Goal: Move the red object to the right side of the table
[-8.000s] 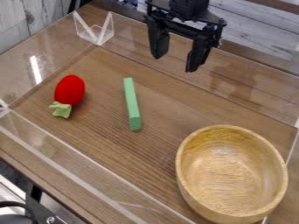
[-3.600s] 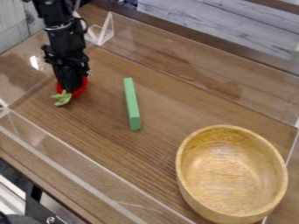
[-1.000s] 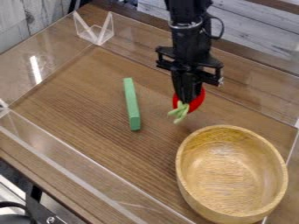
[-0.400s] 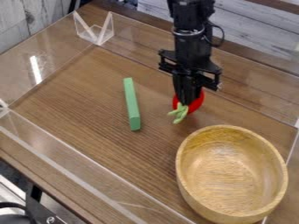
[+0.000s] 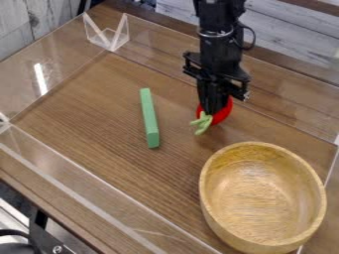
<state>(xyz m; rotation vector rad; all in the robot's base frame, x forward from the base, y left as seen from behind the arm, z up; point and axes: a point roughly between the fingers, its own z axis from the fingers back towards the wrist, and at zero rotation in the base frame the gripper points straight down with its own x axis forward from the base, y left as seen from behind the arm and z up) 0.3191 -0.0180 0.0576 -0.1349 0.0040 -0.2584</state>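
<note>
The red object (image 5: 223, 111), a small toy strawberry with a light-green leafy cap (image 5: 200, 125), sits low over the brown wood-grain table (image 5: 93, 129), right of centre. My gripper (image 5: 215, 107) comes straight down from above and is shut on the strawberry; the dark fingers cover most of its red body. The leafy cap pokes out at the lower left of the fingers. I cannot tell whether the strawberry touches the tabletop.
A long green stick (image 5: 151, 117) lies left of the gripper, running front to back. A round light wooden bowl (image 5: 263, 194) stands at the front right, just below the strawberry. Clear acrylic walls (image 5: 106, 30) edge the table.
Over the last second the gripper with the strawberry has shifted only slightly, a little up and back. Much earlier, it picked the strawberry up at the table's left side.
</note>
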